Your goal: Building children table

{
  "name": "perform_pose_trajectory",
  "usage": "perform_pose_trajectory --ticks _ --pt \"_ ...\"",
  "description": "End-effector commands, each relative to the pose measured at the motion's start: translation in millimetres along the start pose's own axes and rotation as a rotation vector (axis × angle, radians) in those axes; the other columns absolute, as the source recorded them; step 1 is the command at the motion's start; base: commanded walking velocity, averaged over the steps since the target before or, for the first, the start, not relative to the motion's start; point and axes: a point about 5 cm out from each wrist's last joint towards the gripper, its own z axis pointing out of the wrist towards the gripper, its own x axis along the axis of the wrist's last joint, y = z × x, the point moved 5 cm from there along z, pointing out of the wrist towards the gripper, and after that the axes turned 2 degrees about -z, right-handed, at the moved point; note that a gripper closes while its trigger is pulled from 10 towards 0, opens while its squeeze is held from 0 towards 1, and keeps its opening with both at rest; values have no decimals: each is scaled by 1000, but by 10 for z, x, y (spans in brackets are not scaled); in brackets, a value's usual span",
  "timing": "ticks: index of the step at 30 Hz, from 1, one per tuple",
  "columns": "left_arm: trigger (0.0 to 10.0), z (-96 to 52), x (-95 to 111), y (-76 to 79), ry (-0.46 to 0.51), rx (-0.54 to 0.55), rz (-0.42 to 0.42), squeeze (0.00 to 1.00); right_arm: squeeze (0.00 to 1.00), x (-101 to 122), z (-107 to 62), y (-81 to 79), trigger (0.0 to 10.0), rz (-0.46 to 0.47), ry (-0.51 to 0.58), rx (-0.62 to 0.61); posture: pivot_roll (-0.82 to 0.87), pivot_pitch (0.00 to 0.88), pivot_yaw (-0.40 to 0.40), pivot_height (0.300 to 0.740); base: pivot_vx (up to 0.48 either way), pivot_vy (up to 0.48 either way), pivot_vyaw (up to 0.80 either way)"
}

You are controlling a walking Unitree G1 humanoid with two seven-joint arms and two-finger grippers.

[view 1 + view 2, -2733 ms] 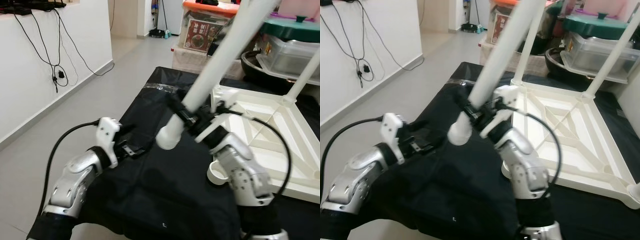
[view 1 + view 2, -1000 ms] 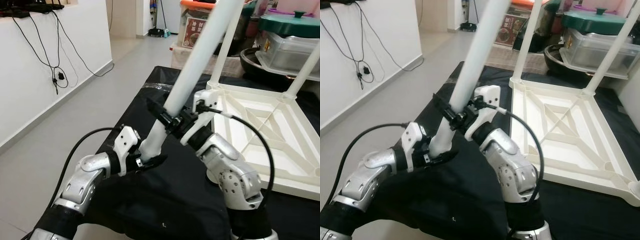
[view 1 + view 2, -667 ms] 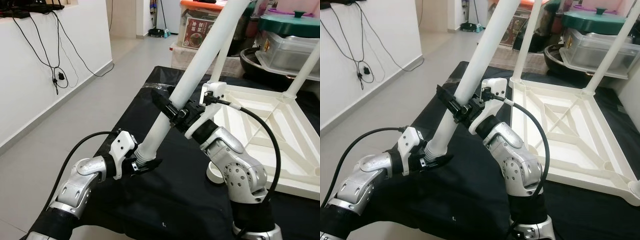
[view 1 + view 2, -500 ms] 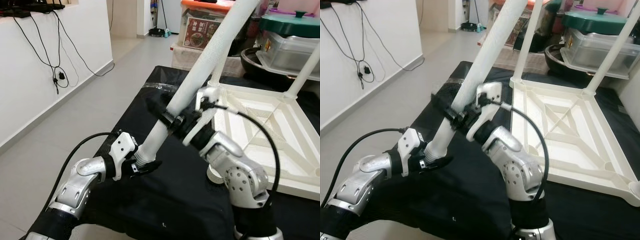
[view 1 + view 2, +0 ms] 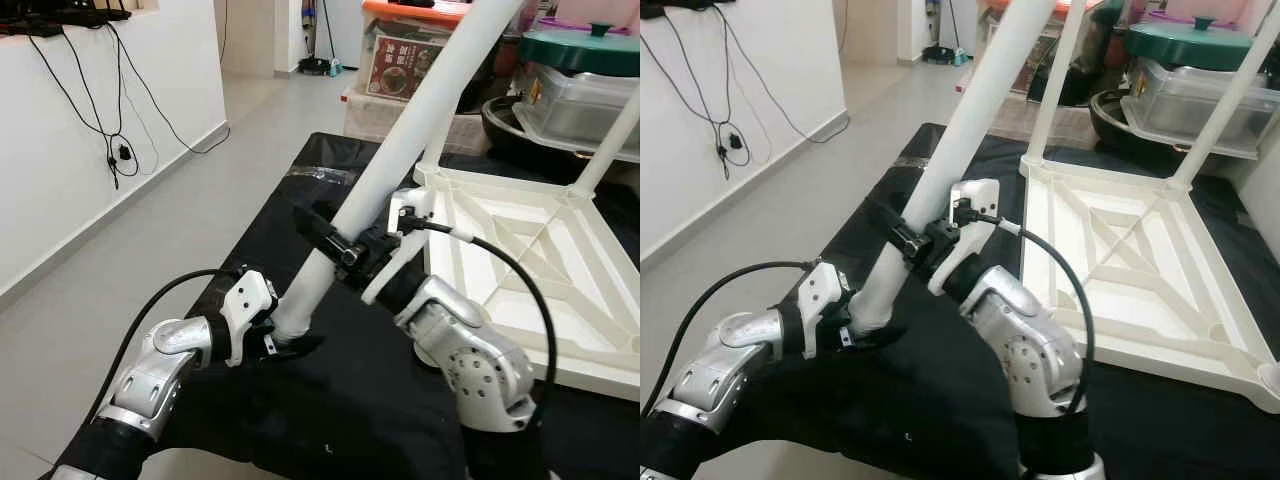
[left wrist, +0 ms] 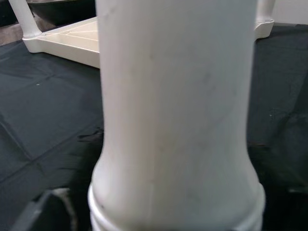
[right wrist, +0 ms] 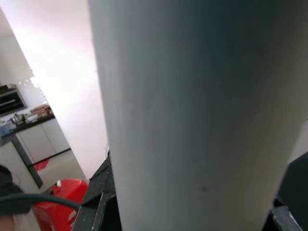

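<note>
A long white table leg [image 5: 400, 140] slants up from low left to upper right over the black cloth [image 5: 290, 200]. My left gripper [image 5: 288, 340] is shut on its ribbed lower end, just above the cloth. Higher up, my right gripper [image 5: 343, 250] is clamped around the shaft. The leg [image 6: 178, 120] looms close in the left wrist view, and the shaft [image 7: 202, 106] does so in the right wrist view. The white tabletop [image 5: 585, 368] lies upside down to the right, with a fitted leg [image 5: 605, 150] standing at a far corner.
Clear storage boxes [image 5: 400, 60] and a green-lidded container [image 5: 585, 50] stand behind the table. A white wall with hanging cables [image 5: 110, 140] runs along the left, with grey floor [image 5: 200, 180] between it and the cloth's edge.
My left gripper, apart from the leg at first, has closed on its lower end. The leg has swung steeper and its low end has dropped toward the cloth. The right gripper stays clamped.
</note>
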Motion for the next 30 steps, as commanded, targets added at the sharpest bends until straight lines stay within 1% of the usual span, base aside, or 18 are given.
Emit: perform_pose_trajectory --ticks 1,3,5,7,8,9,10,11,13,14,15,16,18,19,21,25,26,30 --pt "10000 -6 -6 -20 7 2 -6 1000 0 49 2 -16 0 7 14 12 107 0 -44 740 0 0 0" --pt "10000 -13 -10 -29 6 6 -6 1000 0 52 -3 -11 0 5 15 11 107 0 -44 740 0 0 0" --pt "10000 -95 73 -43 46 10 -24 1000 0 105 -37 86 0 -31 19 -12 118 0 -46 740 0 0 0" --pt "10000 -127 113 -44 66 9 -30 1000 0 131 -49 124 0 -50 20 -20 116 0 -47 740 0 0 0" --pt "10000 -161 147 -34 91 7 -45 1000 0 171 -70 205 0 -78 21 -38 116 0 -48 740 0 0 0" --pt "10000 -161 147 -34 91 7 -45 1000 0 171 -70 205 0 -78 21 -38 116 0 -48 740 0 0 0" --pt "10000 -197 160 14 102 3 -65 1000 0 288 -128 393 0 -140 21 -70 116 0 -54 740 0 0 0" --pt "10000 -206 150 38 100 2 -72 1000 0 343 -166 482 0 -168 17 -84 115 0 -54 740 0 0 0" --pt "10000 -207 139 52 96 2 -75 1000 0 373 -189 533 0 -184 14 -92 116 0 -55 740 0 0 0" --pt "10000 -220 115 96 90 -8 -88 0 0 425 -241 634 0 -241 0 -114 116 0 -58 740 0 0 0" --pt "10000 -230 100 128 86 -16 -97 0 0 462 -278 700 0 -281 -9 -129 117 0 -58 740 0 0 0" --pt "10000 -230 100 128 86 -16 -97 0 0 462 -278 700 0 -281 -9 -129 117 0 -58 740 0 0 0" --pt "10000 -256 36 192 60 -28 -105 0 0 599 -368 866 0 -336 -15 -159 123 0 -64 740 0 0 0" --pt "10000 -256 36 192 60 -28 -105 0 0 599 -368 866 0 -336 -15 -159 123 0 -64 740 0 0 0" --pt "10000 -289 -30 198 22 -13 -101 0 0 723 -426 958 0 -364 -16 -161 128 0 -65 740 0 0 0" --pt "10000 -328 -98 174 -5 21 -108 0 0 779 -448 994 0 -391 -20 -145 123 0 -65 740 0 0 0" --pt "10000 -333 -148 159 -17 50 -111 0 0 741 -454 1021 0 -391 -28 -148 120 0 -67 740 0 0 0" --pt "10000 -323 -147 164 -11 68 -121 0 0 668 -472 1023 0 -401 -52 -135 121 0 -67 740 0 0 0"
